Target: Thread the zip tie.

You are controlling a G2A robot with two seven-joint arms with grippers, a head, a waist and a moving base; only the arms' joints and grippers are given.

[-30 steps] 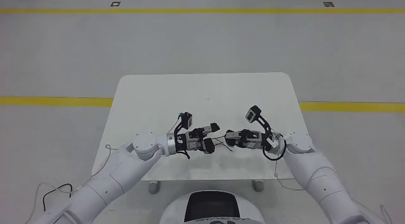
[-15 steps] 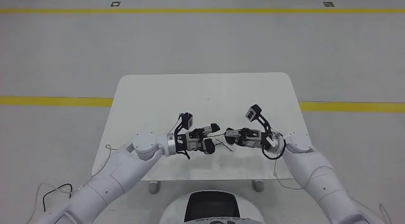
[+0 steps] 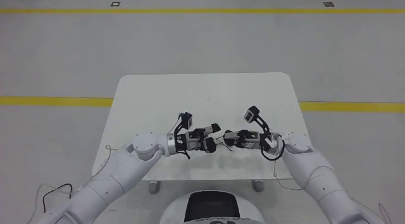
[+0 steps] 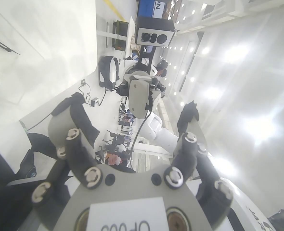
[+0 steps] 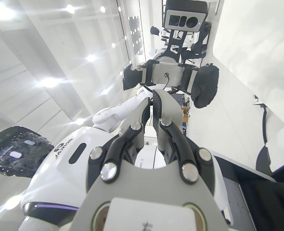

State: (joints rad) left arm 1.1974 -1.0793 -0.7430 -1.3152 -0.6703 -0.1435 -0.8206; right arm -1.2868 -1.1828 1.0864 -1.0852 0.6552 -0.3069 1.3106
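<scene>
Glossy white arms [image 3: 120,173]; the grey left tool [image 4: 132,108] and right tool [image 5: 152,100] carry black links and silver screws; the left's fingertips [image 4: 72,102] seem cloth-wrapped.

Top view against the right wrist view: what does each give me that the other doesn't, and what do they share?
Top view's own: the whole white table, and a thin black zip tie strand between the left gripper and right gripper, near the table edge closest to the robot. Right wrist view's own: the right gripper's fingers pressed together and the left gripper's pads spread wide; whether the tie is pinched, I cannot tell. Shared: the two grippers face each other, tips close, by the table.
</scene>
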